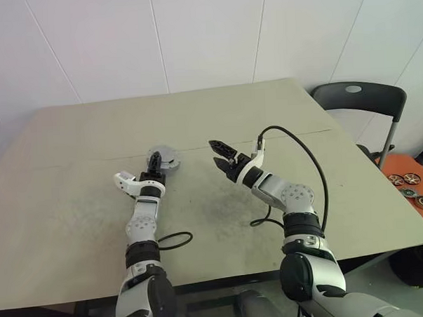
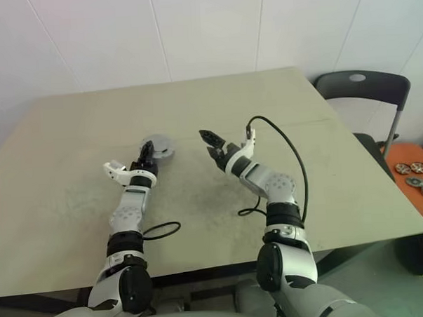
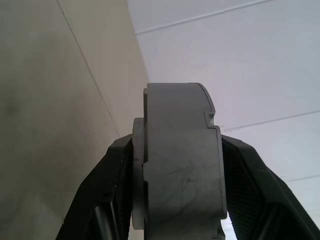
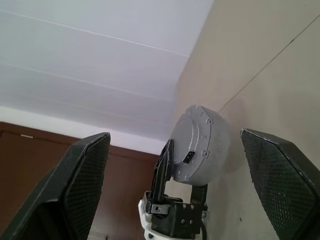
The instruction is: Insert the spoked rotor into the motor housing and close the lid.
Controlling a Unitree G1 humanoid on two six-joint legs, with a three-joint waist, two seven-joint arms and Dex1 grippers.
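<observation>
Motor housing (image 3: 182, 160) interior hidden, its base cut off between the left end effector (image 3: 175, 200) fingers.

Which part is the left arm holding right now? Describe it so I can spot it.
On the beige table, follow the left gripper to its tips. Its jaws clamp a squat round silver-grey metal motor housing, lid on, the only part out on the tabletop.
</observation>
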